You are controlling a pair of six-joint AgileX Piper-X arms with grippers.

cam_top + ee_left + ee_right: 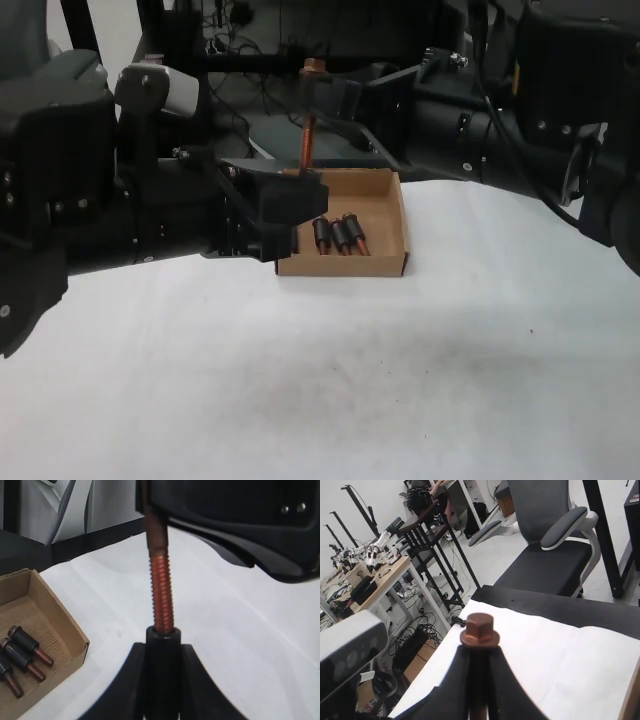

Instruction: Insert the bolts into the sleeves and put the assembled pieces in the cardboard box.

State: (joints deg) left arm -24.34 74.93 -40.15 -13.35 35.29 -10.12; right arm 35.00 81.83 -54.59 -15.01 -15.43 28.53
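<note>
– Two hands are over the bench [400, 380]. State of the left hand [162, 652]?
– Clenched on the sleeve [162, 640]. The black sleeve stands upright between its fingers, just beside the left wall of the box [345, 265].
– Position of the bolt [161, 590]?
– Vertical, directly above the sleeve. Its threaded end meets the sleeve's top opening; depth of entry cannot be told. The hexagonal head [480, 630] is uppermost.
– State of the right hand [479, 652]?
– Grasping the bolt. Its fingers clamp the shank just under the head. In the high view this hand comes in from the right, above the left hand and the box's rear left corner.
– Contents of the box?
– Four assembled pieces [338, 235], side by side on the floor of the box near its front wall. Each is a black sleeve with a copper end protruding. The box rests on the white bench cover, to the right of the left hand.
</note>
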